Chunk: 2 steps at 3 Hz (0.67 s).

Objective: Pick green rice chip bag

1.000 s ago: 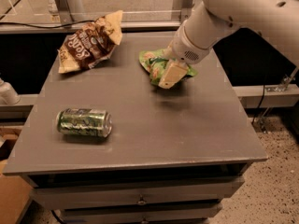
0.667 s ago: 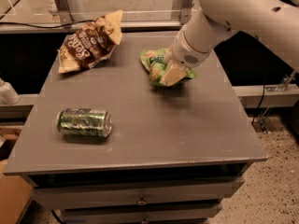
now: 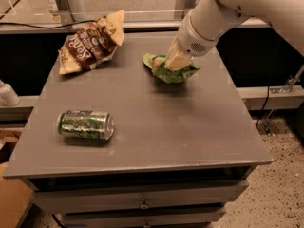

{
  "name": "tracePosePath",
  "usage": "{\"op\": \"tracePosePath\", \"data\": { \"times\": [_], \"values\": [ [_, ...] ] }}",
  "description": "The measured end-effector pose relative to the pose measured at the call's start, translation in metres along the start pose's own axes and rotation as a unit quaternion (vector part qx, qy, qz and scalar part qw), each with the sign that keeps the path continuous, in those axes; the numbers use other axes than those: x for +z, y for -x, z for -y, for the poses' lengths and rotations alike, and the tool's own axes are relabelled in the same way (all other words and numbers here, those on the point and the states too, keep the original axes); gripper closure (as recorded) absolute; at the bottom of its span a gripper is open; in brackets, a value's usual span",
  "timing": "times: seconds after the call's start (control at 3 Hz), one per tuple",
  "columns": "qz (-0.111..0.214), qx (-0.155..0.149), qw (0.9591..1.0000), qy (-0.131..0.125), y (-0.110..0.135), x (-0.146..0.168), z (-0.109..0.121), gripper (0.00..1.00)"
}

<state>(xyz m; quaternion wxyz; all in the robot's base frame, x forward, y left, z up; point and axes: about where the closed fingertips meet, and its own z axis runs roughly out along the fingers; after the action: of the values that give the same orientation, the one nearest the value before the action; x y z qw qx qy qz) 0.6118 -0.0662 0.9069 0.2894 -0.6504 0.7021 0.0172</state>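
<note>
The green rice chip bag [image 3: 164, 71] is a small crumpled light-green foil bag at the far middle-right of the grey table [image 3: 156, 127]. My gripper [image 3: 176, 61] comes down from the upper right on the white arm [image 3: 213, 18]. Its beige fingers [image 3: 179, 57] are closed on the top of the bag. The bag's lower edge is at or just above the tabletop, with a shadow under it. The fingers hide the middle of the bag.
A larger brown and tan snack bag [image 3: 90, 42] lies at the far left of the table. A green soda can [image 3: 86, 125] lies on its side near the front left. Drawers [image 3: 142, 201] are below the table's front edge. A rail [image 3: 266, 96] runs on the right.
My gripper has moved up and slightly back, with the top of the green bag drawn up with it. The can and the brown bag have not moved.
</note>
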Motion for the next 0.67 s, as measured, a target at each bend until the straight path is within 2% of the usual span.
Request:
{"op": "tracePosePath", "data": {
  "times": [0.33, 0.67],
  "values": [
    [0.031, -0.004, 0.9993, -0.020, 0.015, -0.038, 0.022, 1.00],
    [0.073, 0.002, 0.9962, -0.047, 0.023, -0.085, 0.046, 1.00]
  ]
}}
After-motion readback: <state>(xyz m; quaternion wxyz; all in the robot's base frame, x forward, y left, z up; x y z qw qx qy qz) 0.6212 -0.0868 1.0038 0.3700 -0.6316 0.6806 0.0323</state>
